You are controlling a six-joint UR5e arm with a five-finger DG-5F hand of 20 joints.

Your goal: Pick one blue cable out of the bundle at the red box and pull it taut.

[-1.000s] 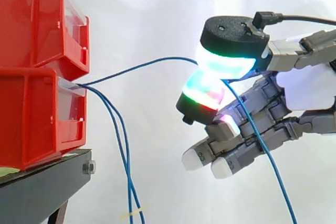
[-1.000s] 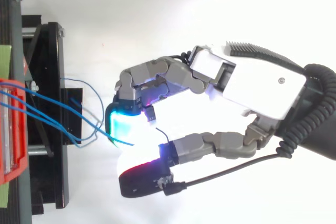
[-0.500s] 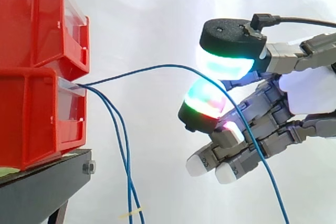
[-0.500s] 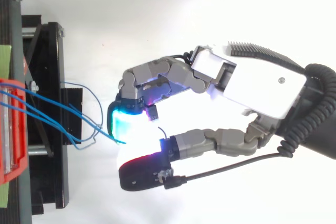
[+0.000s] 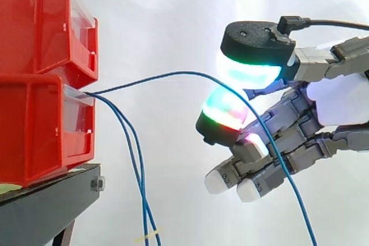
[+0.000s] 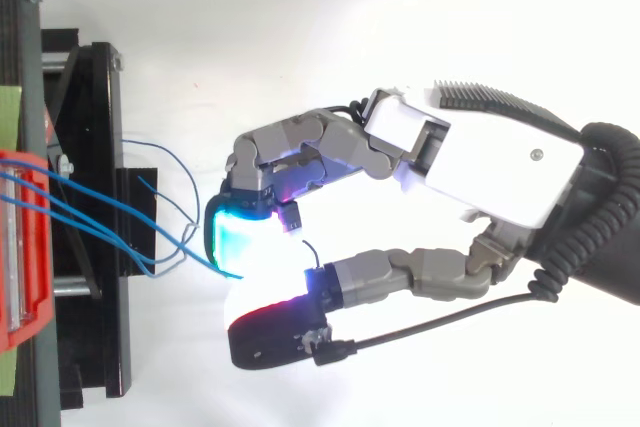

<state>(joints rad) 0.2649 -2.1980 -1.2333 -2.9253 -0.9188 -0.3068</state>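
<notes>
Two red bins are stacked at the left, and blue cables come out of the lower bin (image 5: pixel 34 131). One blue cable (image 5: pixel 173 74) arcs loosely to the right. It passes between the hand's glowing thumb pad (image 5: pixel 248 70) and a finger pad (image 5: pixel 223 108), then drops across the fingers to the lower right. The hand (image 5: pixel 340 99) reaches in from the right with thumb and finger curled close together on that cable. From above, the hand (image 6: pixel 490 162) shows its cyan pad where the cable ends. Two more blue cables (image 5: pixel 142 200) hang straight down from the bin.
The upper red bin (image 5: pixel 40 21) sits above the lower one, both on a black stand (image 5: pixel 46 205). The stand (image 6: pixel 100 147) and the bin's red edge (image 6: pixel 20 247) lie at the left of the top view. A white curtain hangs behind.
The held cable's arc has flattened and now runs visibly across the finger pad. The finger pad has dropped slightly below the thumb. The hand has barely shifted.
</notes>
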